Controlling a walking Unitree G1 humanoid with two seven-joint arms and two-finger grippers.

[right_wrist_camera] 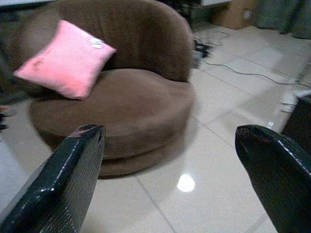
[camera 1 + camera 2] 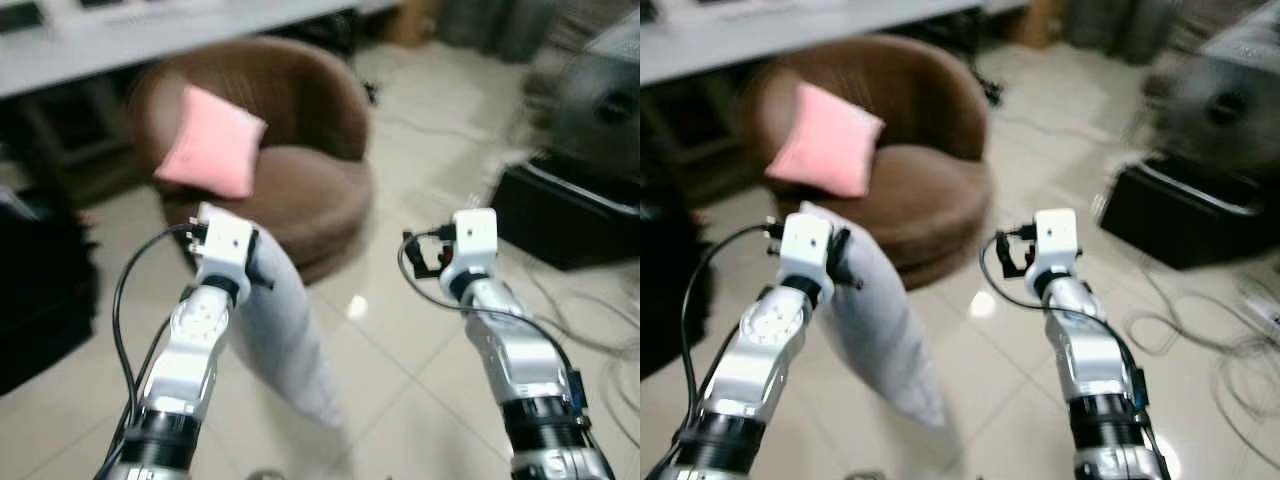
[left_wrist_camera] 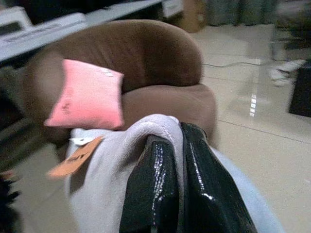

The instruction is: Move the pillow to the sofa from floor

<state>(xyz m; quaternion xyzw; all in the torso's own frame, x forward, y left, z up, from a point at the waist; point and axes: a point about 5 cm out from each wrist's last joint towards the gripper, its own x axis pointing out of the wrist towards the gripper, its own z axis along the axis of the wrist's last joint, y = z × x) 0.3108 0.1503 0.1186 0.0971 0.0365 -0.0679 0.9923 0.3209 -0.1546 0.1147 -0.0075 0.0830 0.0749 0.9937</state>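
In front of the round brown sofa (image 2: 300,170), the pale grey pillow (image 2: 285,340) is held off the floor by the left claw (image 3: 177,160), whose fingers are pinched tight on one top edge; the right claw (image 1: 170,160) is spread wide and holds nothing. A slip is judged the main risk, since only a thin fold is gripped and the rest hangs free and could sway or drag. The pillow looks soft and limp, with an orange tag (image 3: 73,158); a pink cushion (image 2: 210,140) already occupies the seat.
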